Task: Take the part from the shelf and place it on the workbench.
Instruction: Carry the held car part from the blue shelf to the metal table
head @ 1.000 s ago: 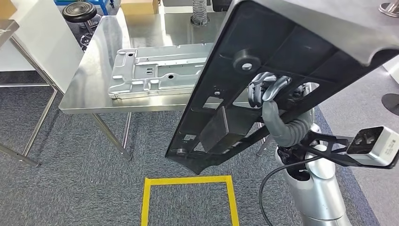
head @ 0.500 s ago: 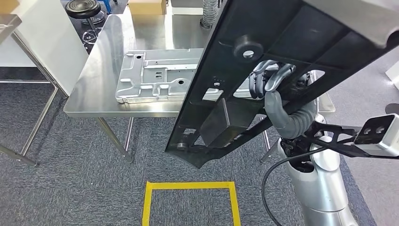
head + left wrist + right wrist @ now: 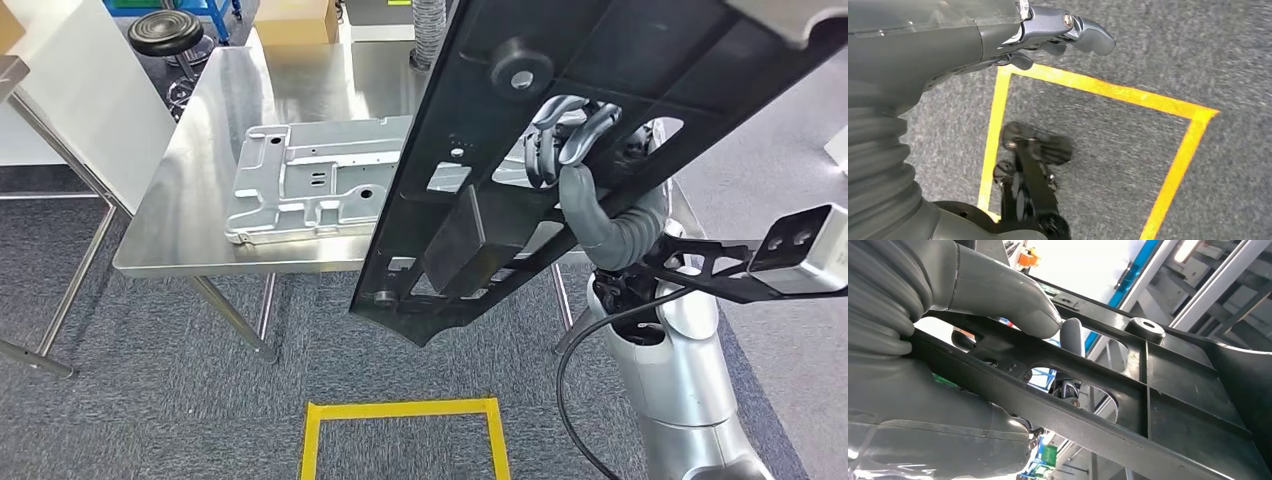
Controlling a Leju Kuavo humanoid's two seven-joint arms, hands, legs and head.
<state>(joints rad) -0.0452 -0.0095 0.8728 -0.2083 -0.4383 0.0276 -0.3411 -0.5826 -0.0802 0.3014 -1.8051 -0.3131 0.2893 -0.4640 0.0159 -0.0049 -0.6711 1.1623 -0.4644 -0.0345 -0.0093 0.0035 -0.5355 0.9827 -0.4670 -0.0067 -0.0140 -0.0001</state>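
Note:
A long black ribbed plastic part (image 3: 620,60) hangs tilted in front of me, its lower end over the carpet. My right hand (image 3: 566,150) grips it through an opening near its middle. Seen from the right wrist, the thumb (image 3: 1008,300) presses on a bar of the part (image 3: 1188,385). The steel workbench (image 3: 190,200) stands behind the part, a little to the left. My left hand (image 3: 1048,30) hangs over the floor and holds nothing.
A silver stamped metal panel (image 3: 310,180) lies on the workbench. A yellow tape square (image 3: 400,410) marks the carpet near my feet. A black stool (image 3: 165,30) and a cardboard box (image 3: 295,20) stand beyond the bench. A white cabinet stands at the left.
The whole picture has shifted, so the camera has moved; the tape square now sits lower in view. My right hand keeps the same grip on the black part.

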